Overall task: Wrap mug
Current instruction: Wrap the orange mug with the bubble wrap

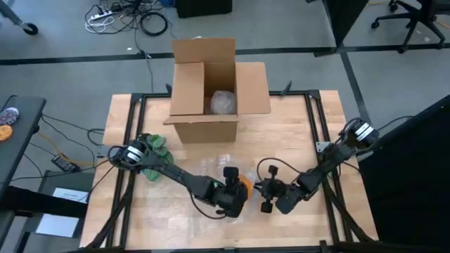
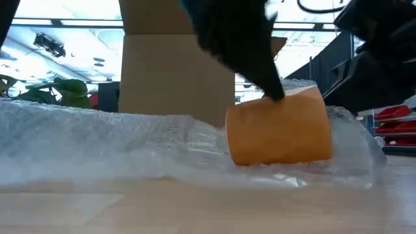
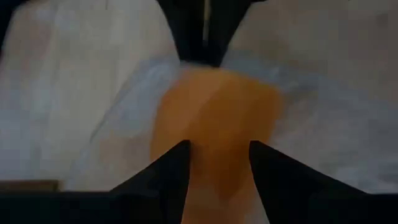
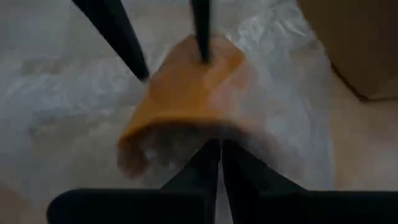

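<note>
An orange mug [image 2: 279, 127] lies on its side on a sheet of clear bubble wrap [image 2: 97, 136] near the table's front middle [image 1: 245, 184]. My left gripper [image 3: 219, 149] stands open over the mug, one finger on each side of its upper wall. My right gripper [image 4: 221, 144] is shut at the mug's right end, on the wrap that rises there [image 2: 354, 130]. The mug's open mouth [image 4: 161, 146] faces the right gripper. My left gripper comes down slanting from the table's left, with its fingers apart. One fingertip [image 2: 276, 94] rests on the upper side of the mug's wall [image 4: 202, 62]. The mug stays on its side on the wrap. My right gripper pinches the bubble wrap [image 4: 249, 134] between its shut fingers, right beside the mug's mouth end. It comes in low from the table's right. One layer or several, I cannot tell. The wrap curves up around that end of the mug.
An open cardboard box [image 1: 204, 91] stands at the table's far middle with a wrapped bundle [image 1: 223, 102] inside. A green leafy thing [image 1: 153, 146] lies by the left arm's base. The rest of the wrap spreads toward the table's left [image 1: 211, 165].
</note>
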{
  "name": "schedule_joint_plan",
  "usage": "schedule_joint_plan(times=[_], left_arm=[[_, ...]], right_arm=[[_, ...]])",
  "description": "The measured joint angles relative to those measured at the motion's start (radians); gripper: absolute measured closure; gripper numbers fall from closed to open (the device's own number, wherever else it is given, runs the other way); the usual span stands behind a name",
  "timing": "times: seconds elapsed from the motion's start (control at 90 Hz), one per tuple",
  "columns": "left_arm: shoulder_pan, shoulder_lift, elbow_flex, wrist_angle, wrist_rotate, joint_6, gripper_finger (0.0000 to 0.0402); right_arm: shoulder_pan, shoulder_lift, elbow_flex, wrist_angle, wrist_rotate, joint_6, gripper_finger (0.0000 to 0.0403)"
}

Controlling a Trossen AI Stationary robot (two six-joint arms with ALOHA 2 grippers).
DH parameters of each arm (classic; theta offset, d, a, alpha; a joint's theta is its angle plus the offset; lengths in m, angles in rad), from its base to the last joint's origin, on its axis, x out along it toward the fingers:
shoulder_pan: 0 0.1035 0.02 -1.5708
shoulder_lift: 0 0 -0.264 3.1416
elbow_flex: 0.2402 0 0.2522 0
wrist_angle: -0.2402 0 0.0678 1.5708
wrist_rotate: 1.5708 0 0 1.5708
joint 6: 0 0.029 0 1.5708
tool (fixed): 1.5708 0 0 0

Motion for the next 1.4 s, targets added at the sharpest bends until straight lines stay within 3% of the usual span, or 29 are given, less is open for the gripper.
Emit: schedule_joint_plan(times=[0.156,0.3,0.733,1.0,1.267,1.4], left_arm=[[0.027,-0.008,-0.066,0.099,0.020,-0.003,0.0250],[0.032,-0.007,-0.067,0.095,0.020,-0.001,0.0250],[0.034,-0.002,-0.069,0.095,0.019,-0.016,0.0250],[0.034,-0.001,-0.069,0.097,0.019,-0.026,0.0250],[0.034,0.000,-0.070,0.098,0.019,-0.027,0.0250],[0.034,0.000,-0.070,0.100,0.020,-0.030,0.0250]], right_arm=[[-0.057,0.080,0.000,0.144,-0.032,-0.075,0.0403],[-0.081,0.095,0.000,0.145,-0.066,-0.095,0.0403],[0.003,-0.122,0.000,-0.223,-0.265,0.073,0.0403],[0.022,-0.240,0.000,-0.312,-0.031,0.081,0.0403],[-0.005,-0.133,0.000,-0.241,-0.055,0.120,0.0403],[-0.015,-0.007,0.000,-0.077,-0.055,0.100,0.0403]])
